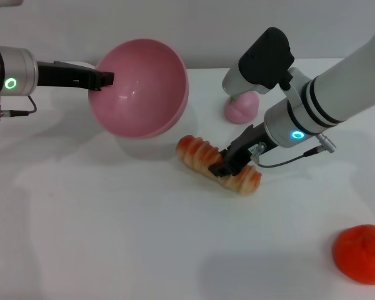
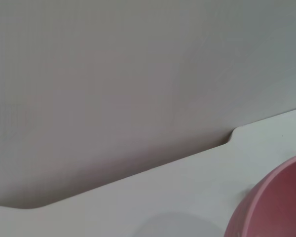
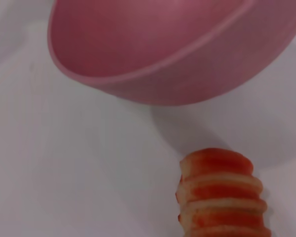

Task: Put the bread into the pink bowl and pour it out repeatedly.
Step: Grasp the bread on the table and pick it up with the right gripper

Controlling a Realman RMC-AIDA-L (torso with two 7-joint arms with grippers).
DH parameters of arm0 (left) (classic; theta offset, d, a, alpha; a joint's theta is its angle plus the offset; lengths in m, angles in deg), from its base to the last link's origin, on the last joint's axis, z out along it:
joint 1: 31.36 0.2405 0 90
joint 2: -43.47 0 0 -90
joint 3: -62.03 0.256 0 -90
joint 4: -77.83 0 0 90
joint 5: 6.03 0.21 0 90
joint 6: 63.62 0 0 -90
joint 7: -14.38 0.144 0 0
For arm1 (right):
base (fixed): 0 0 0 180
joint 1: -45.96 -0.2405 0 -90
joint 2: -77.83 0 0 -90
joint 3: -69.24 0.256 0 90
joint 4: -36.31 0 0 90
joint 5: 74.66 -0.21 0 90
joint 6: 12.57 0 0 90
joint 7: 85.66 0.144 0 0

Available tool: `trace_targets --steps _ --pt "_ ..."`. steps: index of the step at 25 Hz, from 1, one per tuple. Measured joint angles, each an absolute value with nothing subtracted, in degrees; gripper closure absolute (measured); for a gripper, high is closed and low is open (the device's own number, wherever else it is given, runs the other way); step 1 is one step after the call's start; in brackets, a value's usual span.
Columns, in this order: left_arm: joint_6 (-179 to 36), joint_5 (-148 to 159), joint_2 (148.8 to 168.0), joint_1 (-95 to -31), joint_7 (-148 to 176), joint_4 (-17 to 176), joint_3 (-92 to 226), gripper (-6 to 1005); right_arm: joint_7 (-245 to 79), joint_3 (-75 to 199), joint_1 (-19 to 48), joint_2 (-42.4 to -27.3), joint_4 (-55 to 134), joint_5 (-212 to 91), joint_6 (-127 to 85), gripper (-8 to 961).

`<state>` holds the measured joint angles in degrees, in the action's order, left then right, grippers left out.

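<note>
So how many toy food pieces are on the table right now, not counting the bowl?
3. The bread lies mid-table under the right gripper; a pink peach toy sits behind it; an orange-red round toy lies near the front right edge.

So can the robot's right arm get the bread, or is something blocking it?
Probably yes. The right gripper is already down at the middle of the bread, nothing lies between them, and the pink bowl is held tilted off to one side by the left gripper.
</note>
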<state>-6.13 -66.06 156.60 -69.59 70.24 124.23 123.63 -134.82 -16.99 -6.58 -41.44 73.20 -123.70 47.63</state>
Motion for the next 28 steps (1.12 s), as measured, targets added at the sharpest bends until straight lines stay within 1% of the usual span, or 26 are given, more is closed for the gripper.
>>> trace_targets --steps 7,11,23,28 --pt "-6.13 -66.06 156.78 -69.59 70.65 124.24 123.46 950 -134.83 -16.97 -6.52 -41.44 73.22 -123.81 47.65 622" --pt "-6.14 -66.06 156.85 -69.59 70.76 124.24 123.40 950 -134.82 -16.97 -6.07 -41.44 73.80 -123.93 47.83 655" --pt "-6.67 -66.06 156.85 -69.72 70.80 124.23 123.19 950 -134.26 -16.97 -2.27 -41.35 78.34 -124.09 48.25 755" --pt "-6.67 -66.06 156.78 -69.90 70.80 124.16 123.19 950 -134.03 -16.96 -0.33 -41.35 80.78 -124.07 47.76 754"
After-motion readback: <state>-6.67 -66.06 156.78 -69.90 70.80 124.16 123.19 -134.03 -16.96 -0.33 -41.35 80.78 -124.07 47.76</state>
